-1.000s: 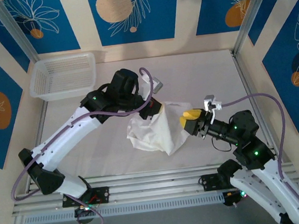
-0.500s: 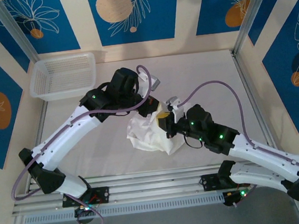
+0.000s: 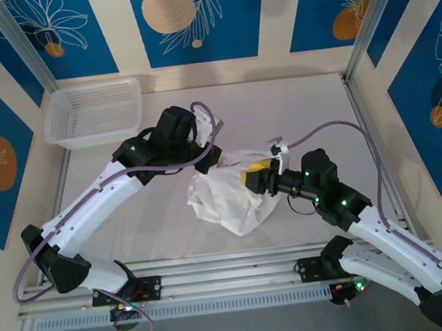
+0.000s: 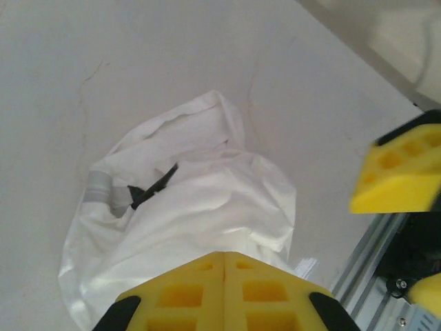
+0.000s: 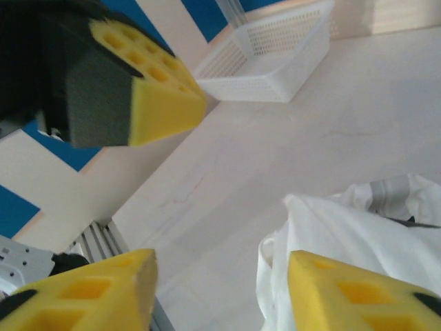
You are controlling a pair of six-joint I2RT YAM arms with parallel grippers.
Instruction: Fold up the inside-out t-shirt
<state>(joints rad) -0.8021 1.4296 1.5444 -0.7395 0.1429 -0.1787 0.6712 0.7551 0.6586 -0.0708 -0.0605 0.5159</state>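
Note:
The inside-out t-shirt [image 3: 228, 200] is a crumpled white bundle in the middle of the table. My left gripper [image 3: 219, 161] is shut and empty above it; in the left wrist view the yellow fingertips [image 4: 225, 261] meet with the t-shirt [image 4: 200, 207] lying below them. My right gripper [image 3: 255, 176] stands open at the bundle's right side. In the right wrist view its gripper [image 5: 220, 289] has bare table in the gap, and the t-shirt [image 5: 358, 221] lies against the right finger. A grey tag [image 4: 100, 189] shows on the cloth.
A white mesh basket [image 3: 93, 111] stands at the back left corner, also seen as the basket [image 5: 275, 55] from the right wrist. Metal frame rails [image 3: 230, 262] run along the near edge. The left gripper's pad [image 5: 155, 93] hangs close above the right fingers.
The right arm swung in to the shirt, then drew back slightly to the right, and its jaws now stand open. The left gripper shifted a little left.

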